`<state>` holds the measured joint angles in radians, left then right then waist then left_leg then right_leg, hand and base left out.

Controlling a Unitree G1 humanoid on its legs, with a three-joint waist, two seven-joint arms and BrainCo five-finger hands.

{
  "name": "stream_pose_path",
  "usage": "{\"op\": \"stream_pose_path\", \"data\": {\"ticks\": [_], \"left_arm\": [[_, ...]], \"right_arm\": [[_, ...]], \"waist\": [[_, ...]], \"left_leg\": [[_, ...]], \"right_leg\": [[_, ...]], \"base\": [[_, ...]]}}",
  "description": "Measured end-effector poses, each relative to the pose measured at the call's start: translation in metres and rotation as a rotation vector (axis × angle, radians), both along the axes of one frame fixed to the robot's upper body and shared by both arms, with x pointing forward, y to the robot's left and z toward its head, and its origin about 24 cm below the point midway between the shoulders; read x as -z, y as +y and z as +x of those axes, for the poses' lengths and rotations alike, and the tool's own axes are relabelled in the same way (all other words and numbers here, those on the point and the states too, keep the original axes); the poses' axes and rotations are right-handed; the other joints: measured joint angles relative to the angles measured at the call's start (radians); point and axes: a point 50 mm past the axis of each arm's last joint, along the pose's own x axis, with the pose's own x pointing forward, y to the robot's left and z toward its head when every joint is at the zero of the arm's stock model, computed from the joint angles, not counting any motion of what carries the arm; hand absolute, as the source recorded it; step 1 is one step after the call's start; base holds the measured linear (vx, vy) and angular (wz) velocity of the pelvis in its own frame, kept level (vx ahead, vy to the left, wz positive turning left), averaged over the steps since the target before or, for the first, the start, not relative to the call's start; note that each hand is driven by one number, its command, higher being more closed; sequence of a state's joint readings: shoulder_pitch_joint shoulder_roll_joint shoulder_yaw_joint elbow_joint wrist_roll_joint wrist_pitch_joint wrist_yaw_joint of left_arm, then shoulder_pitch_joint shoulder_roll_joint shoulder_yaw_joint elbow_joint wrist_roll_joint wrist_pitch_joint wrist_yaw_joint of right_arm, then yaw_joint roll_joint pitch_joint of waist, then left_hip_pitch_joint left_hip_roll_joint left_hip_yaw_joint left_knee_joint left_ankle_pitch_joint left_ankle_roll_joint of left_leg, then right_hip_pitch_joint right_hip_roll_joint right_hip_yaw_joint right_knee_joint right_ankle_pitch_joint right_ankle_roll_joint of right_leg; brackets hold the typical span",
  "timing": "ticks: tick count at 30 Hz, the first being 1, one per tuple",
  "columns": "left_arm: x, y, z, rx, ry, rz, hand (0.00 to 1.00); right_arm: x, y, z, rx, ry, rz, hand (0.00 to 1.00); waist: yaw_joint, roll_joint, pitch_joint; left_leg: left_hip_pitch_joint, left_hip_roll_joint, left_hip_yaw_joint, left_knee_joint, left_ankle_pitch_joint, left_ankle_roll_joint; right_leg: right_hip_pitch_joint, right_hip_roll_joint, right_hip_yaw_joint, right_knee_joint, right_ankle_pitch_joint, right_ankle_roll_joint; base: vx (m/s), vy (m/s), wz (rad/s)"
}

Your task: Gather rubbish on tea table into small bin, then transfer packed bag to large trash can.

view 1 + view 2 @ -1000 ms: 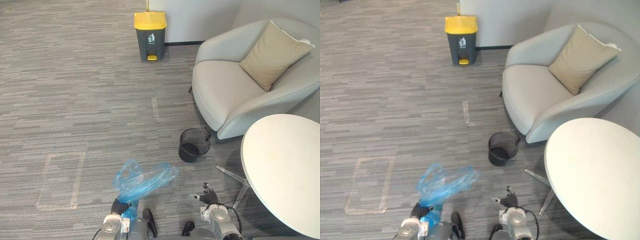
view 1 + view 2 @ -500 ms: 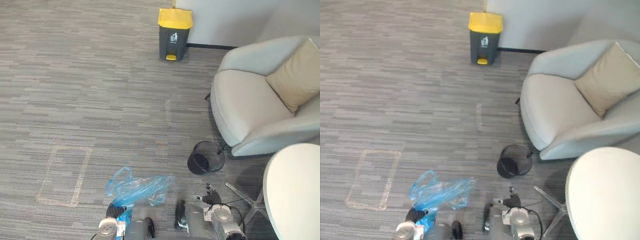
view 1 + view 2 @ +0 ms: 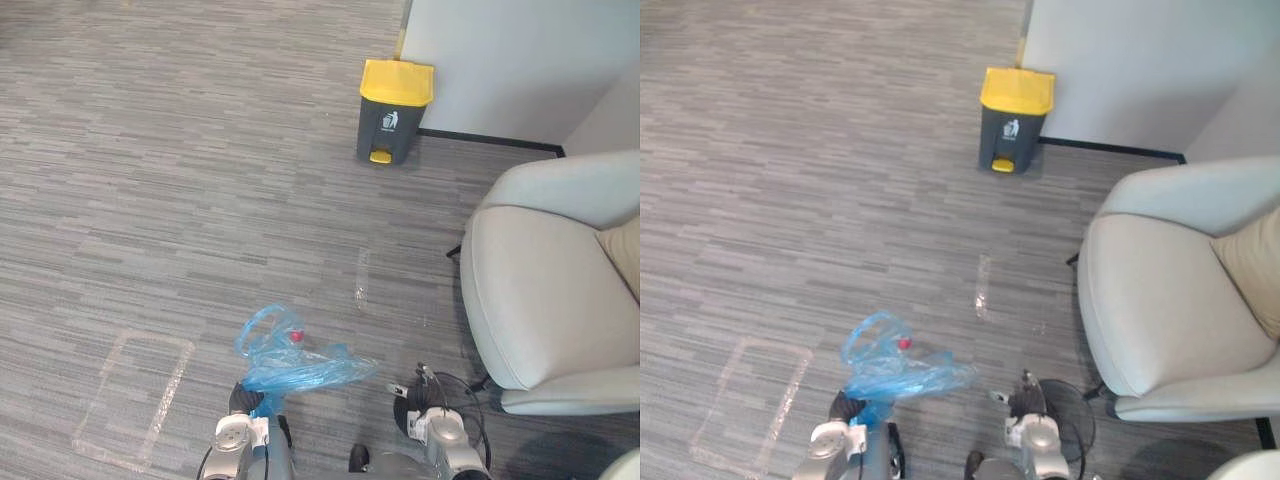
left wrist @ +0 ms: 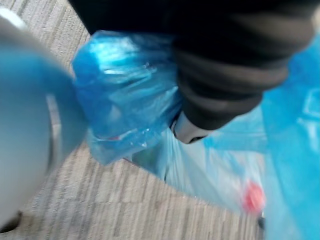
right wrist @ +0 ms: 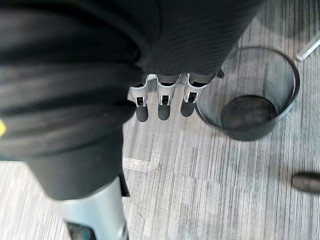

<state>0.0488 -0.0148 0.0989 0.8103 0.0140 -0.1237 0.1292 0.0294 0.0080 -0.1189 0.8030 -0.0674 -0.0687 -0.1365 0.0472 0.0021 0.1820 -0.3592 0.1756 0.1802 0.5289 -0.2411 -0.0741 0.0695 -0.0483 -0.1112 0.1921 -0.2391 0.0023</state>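
From the head cameras, a crumpled see-through blue bag [image 3: 300, 362] hangs low over the grey striped carpet [image 3: 180, 180], well to the left of the pale armchair [image 3: 545, 300], with a small red piece [image 3: 297, 336] showing through the plastic. Its gathered neck runs into the left robot hand [image 3: 243, 398], which is clamped round it. The right robot hand [image 3: 415, 392] hangs near the armchair's front corner, over the black mesh small bin [image 5: 260, 134]. Past the armchair, a grey trash can [image 3: 393, 120] with a yellow lid stands against the white wall [image 3: 520, 60]. A tan cushion [image 3: 626, 250] lies on the armchair, a pale edge of the surface [image 3: 1240, 468] shows below it, and a faint tape outline [image 3: 135, 400] marks the carpet far left of the armchair. In the left wrist view, bunched blue plastic wraps close round the dark cover. In the right wrist view, the fingers [image 5: 158, 107] hang straight and apart, holding nothing, beside the small bin's rim.
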Motion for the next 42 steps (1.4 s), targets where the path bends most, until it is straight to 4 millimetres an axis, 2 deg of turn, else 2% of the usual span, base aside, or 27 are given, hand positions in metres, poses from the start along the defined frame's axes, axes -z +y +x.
{"op": "stream_pose_path", "data": {"ticks": [1,2,3,4,5,8,9,11,15,16,17,18,19,21,22,23,24,26,28,31,33,34,35,37,39,41,42], "left_arm": [[0.002,-0.005,-0.003,-0.002,0.011,-0.015,1.00],[0.003,-0.004,-0.006,-0.004,0.020,-0.016,1.00],[0.003,0.003,-0.006,-0.011,0.020,-0.001,1.00],[0.003,0.005,-0.005,-0.013,0.019,0.001,1.00],[0.003,0.005,-0.007,-0.012,0.024,0.001,1.00],[0.005,0.006,-0.012,0.022,0.042,0.020,1.00],[0.006,0.006,-0.015,0.028,0.052,0.025,1.00],[0.007,0.007,-0.016,0.026,0.059,0.027,1.00],[0.006,0.005,-0.011,0.037,0.056,0.025,1.00],[0.008,0.006,-0.010,0.040,0.067,0.028,1.00],[0.009,0.011,-0.012,0.048,0.079,0.042,1.00],[0.011,0.009,-0.012,0.048,0.098,0.038,1.00],[0.013,0.008,-0.014,0.044,0.111,0.030,1.00],[0.011,0.004,-0.007,0.036,0.093,0.015,1.00],[0.011,0.000,-0.006,0.037,0.088,0.003,1.00],[0.012,-0.006,-0.009,0.016,0.088,-0.022,1.00],[0.011,-0.008,-0.009,0.003,0.078,-0.035,1.00],[0.009,-0.008,-0.008,-0.010,0.056,-0.040,1.00],[0.006,-0.006,-0.008,-0.020,0.038,-0.038,1.00],[0.003,-0.001,-0.006,-0.041,0.014,-0.032,1.00],[0.004,0.001,-0.009,-0.057,0.026,-0.033,1.00],[0.006,-0.002,-0.012,-0.059,0.034,-0.043,1.00],[0.006,-0.001,-0.011,-0.054,0.033,-0.037,1.00],[0.008,0.009,-0.012,-0.052,0.055,-0.010,1.00],[0.009,0.011,-0.014,-0.051,0.067,-0.005,1.00],[0.012,0.014,-0.020,-0.015,0.091,0.021,1.00],[0.012,0.016,-0.022,-0.004,0.099,0.030,1.00]], "right_arm": [[0.001,-0.003,-0.003,0.001,0.011,-0.010,0.00],[0.004,-0.002,-0.005,0.002,0.027,-0.006,0.00],[0.007,0.008,-0.009,0.000,0.043,0.022,0.00],[0.008,0.012,-0.011,0.003,0.049,0.033,0.00],[0.009,0.016,-0.013,0.002,0.055,0.046,0.00],[0.008,0.020,-0.011,-0.012,0.045,0.050,0.00],[0.007,0.019,-0.012,-0.006,0.041,0.047,0.00],[0.008,0.017,-0.016,0.001,0.048,0.043,0.00],[0.005,0.016,-0.008,-0.004,0.030,0.037,0.00],[0.004,0.014,-0.005,-0.010,0.024,0.030,0.00],[0.008,0.012,-0.010,-0.012,0.049,0.026,0.00],[0.009,0.006,-0.009,-0.017,0.061,0.011,0.00],[0.006,0.000,-0.001,-0.026,0.050,-0.013,0.00],[0.006,-0.008,0.000,0.001,0.054,-0.027,0.00],[0.008,-0.009,-0.006,-0.001,0.071,-0.033,0.00],[0.010,-0.007,-0.011,-0.014,0.083,-0.034,0.00],[0.010,-0.004,-0.011,-0.022,0.084,-0.031,0.00],[0.010,0.006,-0.009,-0.046,0.084,-0.011,0.00],[0.010,0.015,-0.006,-0.048,0.074,0.013,0.00],[0.013,0.016,-0.013,-0.032,0.104,0.021,0.00],[0.013,0.012,-0.014,-0.023,0.110,0.013,0.00],[0.014,0.007,-0.015,-0.006,0.112,0.004,0.00],[0.016,0.006,-0.017,-0.002,0.131,0.003,0.00],[0.020,0.012,-0.022,-0.001,0.155,0.023,0.00],[0.020,0.011,-0.024,0.006,0.159,0.023,0.00],[0.022,0.012,-0.029,0.000,0.172,0.024,0.00],[0.022,0.012,-0.030,0.000,0.174,0.026,0.00]], "waist": [[0.013,0.021,-0.009],[0.015,0.007,-0.015],[0.012,-0.030,-0.033],[0.014,-0.044,-0.036],[0.017,-0.046,-0.036],[0.015,-0.044,-0.032],[0.005,-0.043,-0.029],[-0.011,-0.044,-0.028],[-0.028,-0.041,-0.025],[-0.037,-0.034,-0.022],[-0.044,-0.049,-0.030],[-0.047,-0.030,-0.030],[-0.040,0.000,-0.030],[-0.052,0.006,-0.027],[-0.058,0.008,-0.024],[-0.051,0.019,-0.021],[-0.045,0.024,-0.023],[-0.033,0.024,-0.020],[-0.018,0.012,-0.015],[0.020,0.002,-0.006],[0.014,0.003,-0.004],[0.017,0.022,-0.016],[0.023,0.012,-0.020],[0.015,-0.031,-0.046],[0.021,-0.042,-0.044],[0.016,-0.036,-0.039],[0.015,-0.038,-0.038]], "left_leg": [[0.011,0.001,-0.027,-0.076,0.100,-0.013],[0.014,-0.021,-0.022,-0.054,0.093,0.007],[0.026,-0.060,0.011,-0.050,0.049,0.020],[0.042,-0.070,0.035,-0.045,0.024,0.028],[0.070,-0.070,0.065,-0.037,-0.011,0.037],[0.174,-0.071,0.136,-0.036,-0.082,0.052],[0.225,-0.073,0.144,-0.037,-0.109,0.062],[0.321,-0.076,0.172,-0.073,-0.147,0.058],[0.446,-0.073,0.175,-0.169,-0.166,0.041],[0.497,-0.071,0.166,-0.208,-0.165,0.039],[0.528,-0.097,0.144,-0.233,-0.161,0.028],[0.551,-0.076,0.108,-0.233,-0.166,0.019],[0.546,-0.052,0.063,-0.212,-0.132,-0.009],[0.536,-0.055,0.009,-0.150,-0.022,-0.015],[0.526,-0.048,-0.004,-0.057,0.057,-0.013],[0.459,-0.003,-0.011,0.180,0.197,-0.022],[0.401,0.031,-0.002,0.333,0.183,-0.026],[0.242,0.083,0.033,0.560,0.109,0.004],[0.130,0.112,0.069,0.575,0.067,0.020],[0.027,0.103,0.090,0.367,0.012,0.009],[0.025,0.055,0.084,0.077,0.031,0.010],[0.042,0.044,0.070,-0.097,0.082,-0.011],[0.052,0.018,0.092,-0.094,0.128,0.001],[0.060,-0.042,0.103,-0.099,0.070,0.024],[0.101,-0.076,0.127,-0.097,0.025,0.047],[0.199,-0.090,0.162,-0.115,-0.019,0.064],[0.231,-0.095,0.171,-0.125,-0.029,0.065]], "right_leg": [[0.000,0.004,0.027,0.019,-0.036,0.033],[0.000,-0.010,0.055,0.037,-0.055,0.044],[-0.003,-0.054,0.089,0.055,-0.075,0.048],[-0.011,-0.073,0.113,0.091,-0.078,0.054],[-0.046,-0.083,0.143,0.182,-0.073,0.062],[-0.225,-0.099,0.188,0.615,0.003,0.160],[-0.293,-0.100,0.166,0.764,0.001,0.156],[-0.414,-0.103,0.070,0.846,-0.036,0.090],[-0.530,-0.068,-0.061,0.627,-0.050,0.039],[-0.539,-0.043,-0.106,0.478,-0.011,0.011],[-0.527,-0.021,-0.124,0.306,0.136,-0.041],[-0.515,-0.003,-0.129,0.320,0.160,-0.095],[-0.502,0.017,-0.142,0.327,0.137,-0.106],[-0.456,0.010,-0.159,0.327,0.097,-0.101],[-0.391,0.015,-0.170,0.300,0.084,-0.100],[-0.266,0.033,-0.166,0.210,0.080,-0.096],[-0.209,0.052,-0.156,0.164,0.080,-0.096],[-0.099,0.071,-0.111,0.074,0.068,-0.094],[-0.041,0.070,-0.058,0.013,0.048,-0.079],[0.023,0.038,0.015,-0.007,0.022,-0.035],[0.063,-0.011,0.047,-0.006,-0.028,0.015],[0.064,-0.018,0.067,-0.002,-0.056,0.050],[0.071,-0.044,0.097,0.012,-0.080,0.077],[0.063,-0.085,0.129,0.038,-0.069,0.076],[0.025,-0.110,0.134,0.175,-0.051,0.085],[-0.084,-0.133,0.169,0.493,0.035,0.185],[-0.127,-0.138,0.171,0.598,0.051,0.213]], "base": [[0.29,0.343,-0.49],[0.30,0.351,-0.44],[0.37,0.326,-0.33],[0.45,0.357,-0.50],[0.45,0.341,-0.70],[0.31,0.194,-0.69],[0.37,0.122,-0.33],[0.49,0.073,-0.21],[0.57,-0.038,0.03],[0.62,-0.084,0.19],[0.64,-0.094,0.17],[0.65,-0.065,-0.09],[0.50,-0.059,-0.12],[0.61,-0.127,0.13],[0.71,-0.179,0.17],[0.55,-0.108,-0.04],[0.49,-0.023,-0.35],[0.45,0.051,-0.59],[0.35,0.091,-0.72],[0.39,0.232,-0.71],[0.44,0.358,-0.51],[0.31,0.320,-0.46],[0.39,0.380,-0.30],[0.43,0.305,0.04],[0.44,0.240,-0.07],[0.43,0.202,-0.33],[0.46,0.128,-0.23]]}}
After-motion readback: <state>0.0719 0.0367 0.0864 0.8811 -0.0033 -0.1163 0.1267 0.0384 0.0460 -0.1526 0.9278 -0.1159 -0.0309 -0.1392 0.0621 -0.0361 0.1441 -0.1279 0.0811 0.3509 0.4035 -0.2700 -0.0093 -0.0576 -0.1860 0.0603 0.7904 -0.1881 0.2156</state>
